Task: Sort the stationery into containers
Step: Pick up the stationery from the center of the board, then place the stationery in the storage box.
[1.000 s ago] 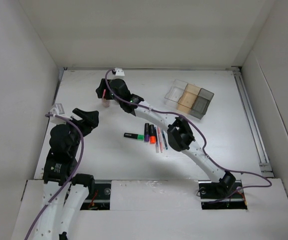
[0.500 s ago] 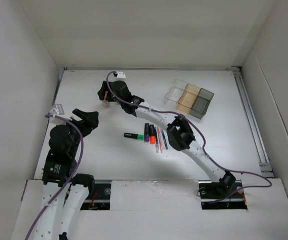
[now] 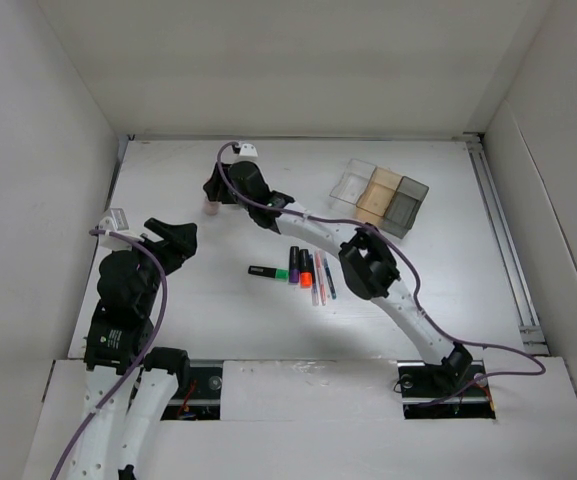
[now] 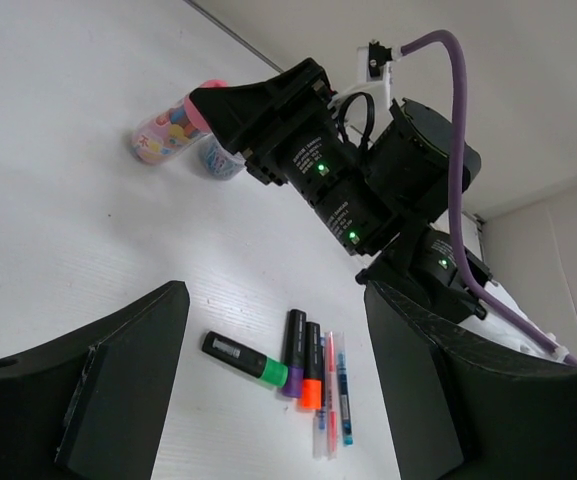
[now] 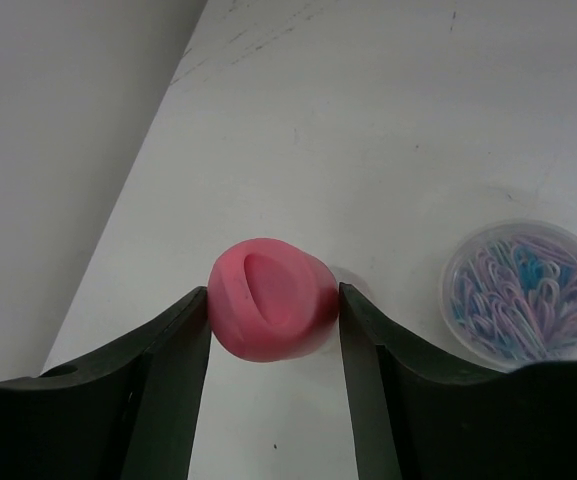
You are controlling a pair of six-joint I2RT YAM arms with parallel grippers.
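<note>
Overhead view spans the table [image 3: 218, 310]; both wrist views share the pink-capped bottle [image 5: 273, 310].

Three markers [image 3: 294, 266], three pens [image 3: 322, 279], one bottle [image 4: 161, 136], one jar [image 5: 523, 290], three boxes [image 3: 379, 197].

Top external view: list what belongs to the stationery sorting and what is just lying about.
Belongs to the job:
green-ended marker, purple-ended marker, orange-ended marker, thin pens, pink-capped bottle, jar of paper clips, three joined boxes.

Just there:
purple cable, rail along the table's right edge.
</note>
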